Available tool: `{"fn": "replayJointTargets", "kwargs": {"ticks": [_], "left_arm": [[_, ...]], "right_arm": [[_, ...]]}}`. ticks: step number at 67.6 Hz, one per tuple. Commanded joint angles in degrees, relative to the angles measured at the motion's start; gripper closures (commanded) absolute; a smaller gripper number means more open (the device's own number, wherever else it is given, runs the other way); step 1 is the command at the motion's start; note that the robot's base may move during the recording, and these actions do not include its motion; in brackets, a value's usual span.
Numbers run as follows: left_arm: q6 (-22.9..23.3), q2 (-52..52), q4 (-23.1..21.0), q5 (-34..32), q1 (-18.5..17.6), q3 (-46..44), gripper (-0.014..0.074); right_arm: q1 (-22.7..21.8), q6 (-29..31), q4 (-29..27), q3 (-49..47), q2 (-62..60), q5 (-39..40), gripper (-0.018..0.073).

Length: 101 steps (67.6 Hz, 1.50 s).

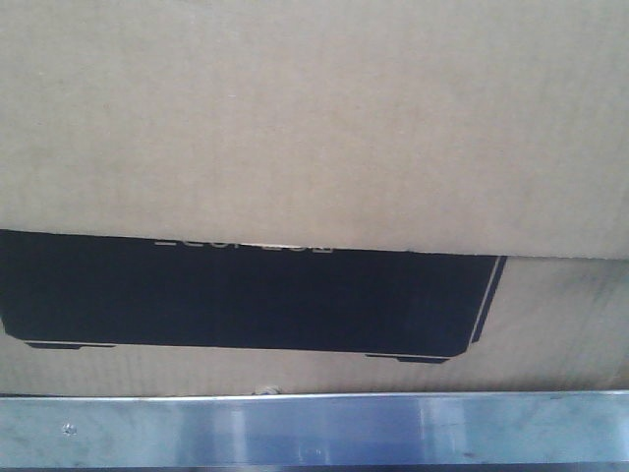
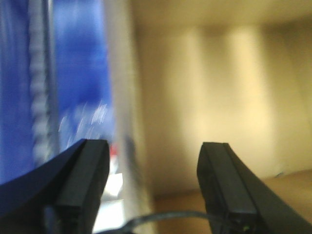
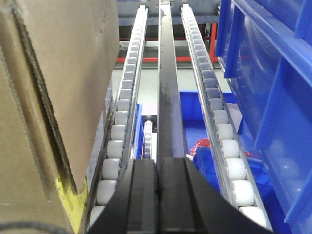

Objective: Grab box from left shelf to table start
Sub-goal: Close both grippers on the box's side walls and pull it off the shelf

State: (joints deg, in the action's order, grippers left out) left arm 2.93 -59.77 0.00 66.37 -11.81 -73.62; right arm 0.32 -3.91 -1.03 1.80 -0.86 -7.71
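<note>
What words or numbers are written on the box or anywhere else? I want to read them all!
Pale letters on the black panel of the box: half hidden by the cardboard above, unreadable.
Yellow label on the box corner: marks too small to read.
Metal shelf edge, rollers, blue bins: no text seen.

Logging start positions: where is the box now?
The cardboard box fills the front view above the shelf edge; right wrist view shows it left of the roller track.

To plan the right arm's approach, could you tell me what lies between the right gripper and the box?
A track of white rollers runs between the shut right gripper and the box, seen in the right wrist view.
</note>
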Motion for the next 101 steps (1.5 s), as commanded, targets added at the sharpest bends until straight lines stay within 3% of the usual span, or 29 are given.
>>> {"fn": "replayJointTargets", "kwargs": {"ticks": [1,34,40,50,56,73,89,101], "left_arm": [[3.0,-1.8,2.4,-0.1,-0.4,-3.2,0.0281],[3.5,-5.9,2.2,0.7,-0.4,-3.6,0.0281],[3.5,-5.9,2.2,0.7,-0.4,-3.6,0.0281],[3.5,-5.9,2.2,0.9,-0.4,-3.6,0.0281],[3.5,-5.9,2.2,0.9,-0.4,-3.6,0.0281],[3.5,-5.9,2.2,0.8,-0.4,-3.6,0.0281],[3.5,-5.9,2.2,0.9,-0.4,-3.6,0.0281],[3.5,-5.9,2.2,0.9,-0.4,-3.6,0.0281]], "right_arm": [[0.1,0.2,0.4,0.2,-0.3,5.0,0.0502],[0.1,0.2,-1.5,-4.5,-0.3,7.0,0.049],[0.1,0.2,-1.5,-8.2,-0.3,5.3,0.0389],[0.1,0.2,-1.5,-14.1,0.3,0.3,0.005],[0.1,0.2,-1.5,-18.4,1.7,-3.9,-0.0073],[0.1,0.7,-5.2,-35.2,14.7,-17.0,-0.0031],[0.1,11.4,-16.6,-50.2,31.8,-27.5,-0.0017],[0.1,12.1,-17.4,-60.4,46.0,-36.4,-0.001]]}}
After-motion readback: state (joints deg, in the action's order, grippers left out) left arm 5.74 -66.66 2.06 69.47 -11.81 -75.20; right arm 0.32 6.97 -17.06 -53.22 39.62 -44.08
